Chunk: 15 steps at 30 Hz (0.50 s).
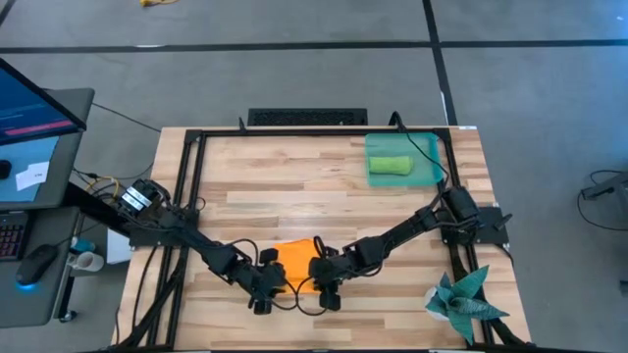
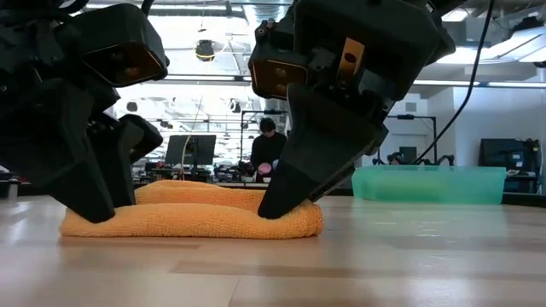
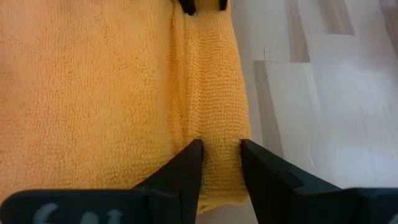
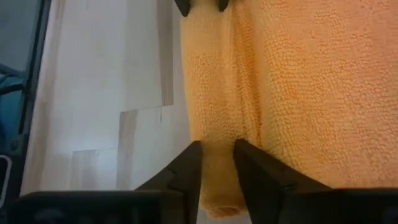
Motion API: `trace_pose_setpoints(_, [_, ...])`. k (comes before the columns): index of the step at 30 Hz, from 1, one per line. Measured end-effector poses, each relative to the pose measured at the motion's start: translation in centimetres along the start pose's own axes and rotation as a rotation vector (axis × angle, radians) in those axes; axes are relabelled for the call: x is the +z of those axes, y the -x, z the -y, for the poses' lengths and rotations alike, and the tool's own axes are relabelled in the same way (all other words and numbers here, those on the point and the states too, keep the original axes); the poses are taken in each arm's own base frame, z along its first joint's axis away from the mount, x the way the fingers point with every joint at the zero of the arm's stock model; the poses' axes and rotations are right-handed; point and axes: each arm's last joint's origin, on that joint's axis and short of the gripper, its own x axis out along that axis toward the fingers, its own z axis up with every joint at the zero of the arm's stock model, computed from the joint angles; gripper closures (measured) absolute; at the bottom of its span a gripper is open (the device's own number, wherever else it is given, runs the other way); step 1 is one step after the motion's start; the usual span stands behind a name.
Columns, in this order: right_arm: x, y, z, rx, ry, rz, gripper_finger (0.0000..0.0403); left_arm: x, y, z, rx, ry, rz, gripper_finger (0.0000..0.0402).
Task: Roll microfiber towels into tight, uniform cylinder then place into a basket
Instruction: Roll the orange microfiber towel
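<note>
The orange towel (image 1: pixel 294 263) lies on the table near its front edge, its near edge rolled into a ridge (image 2: pixel 196 222). My left gripper (image 1: pixel 263 294) and my right gripper (image 1: pixel 328 291) are each shut on one end of that ridge. The lime green towel (image 1: pixel 389 166) lies rolled up in the teal basket (image 1: pixel 428 173) at the far right. The basket also shows in the low view (image 2: pixel 426 184). My left gripper pinches the rolled near edge of the orange towel near its left end (image 3: pixel 219 140) between its two fingers, from above, slanting down, across the roll. The roll rests on the table. My right gripper pinches the same rolled edge near its right end (image 4: pixel 214 138) between its two fingers, from above, slanting down, across the roll, which rests on the table.
A dark teal spiky plant (image 1: pixel 465 300) sits at the table's near right corner. A black frame rail (image 1: pixel 186 186) runs along the table's left, far and right sides. A person (image 2: pixel 269 149) sits in the room beyond the table.
</note>
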Motion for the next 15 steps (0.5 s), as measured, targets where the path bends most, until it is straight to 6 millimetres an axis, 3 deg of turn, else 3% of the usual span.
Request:
trace_pose_setpoints(6, [0.5,2.2,0.2,-0.003,-0.039,-0.036,0.0273,0.0,0.0,-0.1,0.01,0.007,0.003,0.0292])
trace_pose_setpoints(10, [1.2,5.6,-0.8,-0.035,0.016,-0.018,0.0281,-0.1,0.0,-0.1,0.012,0.013,0.003,0.0292])
trace_pose_setpoints(15, [0.6,9.3,-3.1,-0.154,0.19,0.027,0.0284,-0.1,-0.1,-0.1,0.013,0.013,0.003,0.0292])
